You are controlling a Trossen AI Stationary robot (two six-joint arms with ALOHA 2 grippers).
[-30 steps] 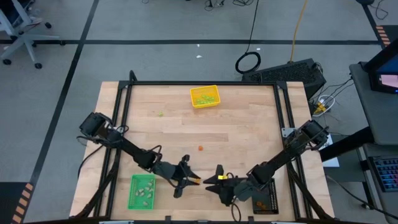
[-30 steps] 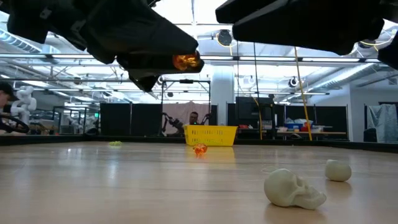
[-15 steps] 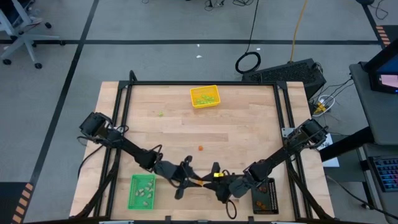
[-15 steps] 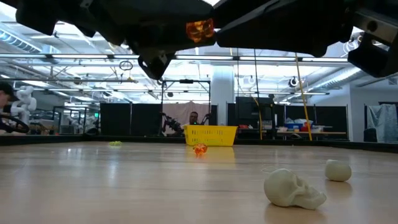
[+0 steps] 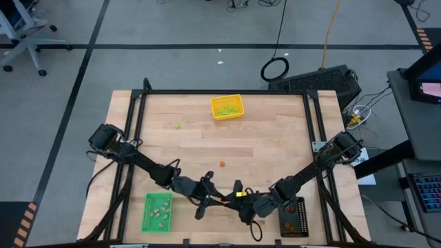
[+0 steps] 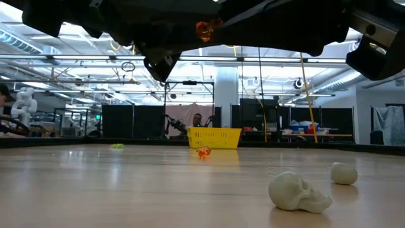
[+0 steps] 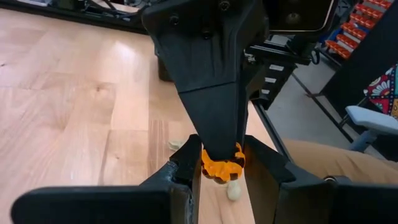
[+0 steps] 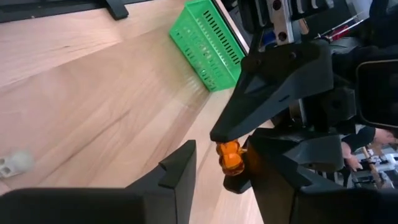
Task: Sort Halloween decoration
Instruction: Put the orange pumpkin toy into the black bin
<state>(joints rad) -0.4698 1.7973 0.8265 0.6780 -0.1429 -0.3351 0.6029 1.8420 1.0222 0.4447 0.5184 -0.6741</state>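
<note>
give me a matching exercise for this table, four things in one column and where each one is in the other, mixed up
Things:
1. yellow tray
2. green tray
3. black tray
4. held orange piece

Places:
A. near edge of the table, on the left arm's side
B. up in the air, where the left tool and right tool meet
C. far side of the table, about mid-width
D. near edge of the table, by the right arm

Pairs: 1-C, 2-A, 3-D, 4-B
</note>
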